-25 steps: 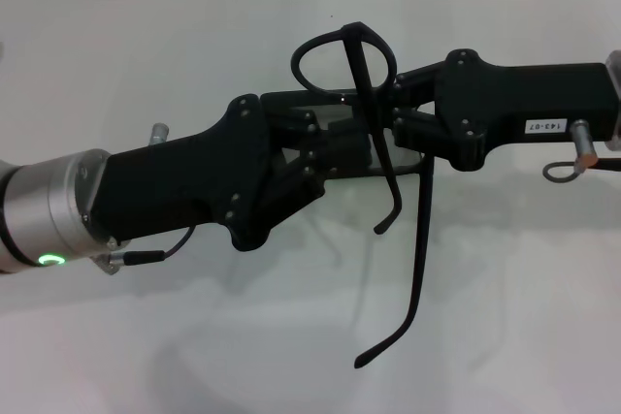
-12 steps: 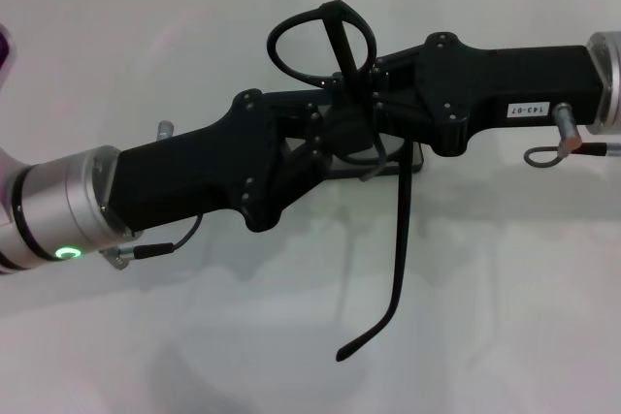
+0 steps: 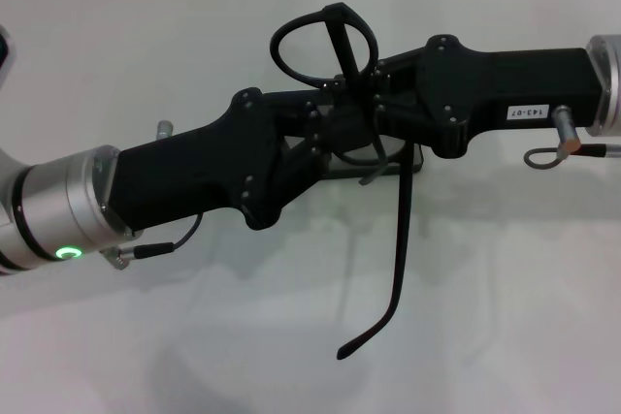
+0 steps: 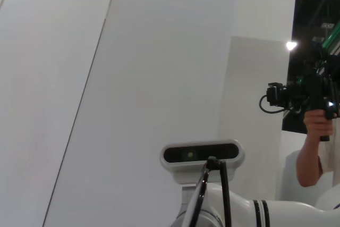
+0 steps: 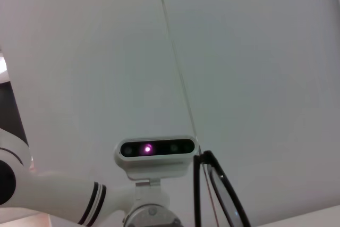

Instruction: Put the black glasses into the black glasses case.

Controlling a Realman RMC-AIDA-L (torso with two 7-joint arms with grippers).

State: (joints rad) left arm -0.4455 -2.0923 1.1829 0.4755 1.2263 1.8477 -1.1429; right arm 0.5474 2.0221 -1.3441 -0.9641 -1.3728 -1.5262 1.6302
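**Listener:** What are your jaws doing?

**Robot:** Both pairs of jaws meet over the middle of the white table (image 3: 505, 317), seen from my head camera. My left gripper (image 3: 335, 133) reaches in from the left, my right gripper (image 3: 374, 109) from the right, and their tips come together at the same spot. My right jaws are closed on the black glasses (image 3: 325, 41), pinching the frame beside one lens. My left fingers crowd the same part of the frame, but I cannot tell whether they are gripping it or only near it.

**Listener:** Where are the glasses?

**Robot:** Held up in the air between the two grippers. One oval lens rim stands above the fingers, away from me. One long temple arm hangs down toward me, curling at its end above the table. The glasses also show at the edge of both wrist views (image 4: 204, 195) (image 5: 215, 195).

**Listener:** And the case?

**Robot:** A flat black shape, partly hidden under my grippers, may be the black glasses case (image 3: 412, 160); I cannot be certain.
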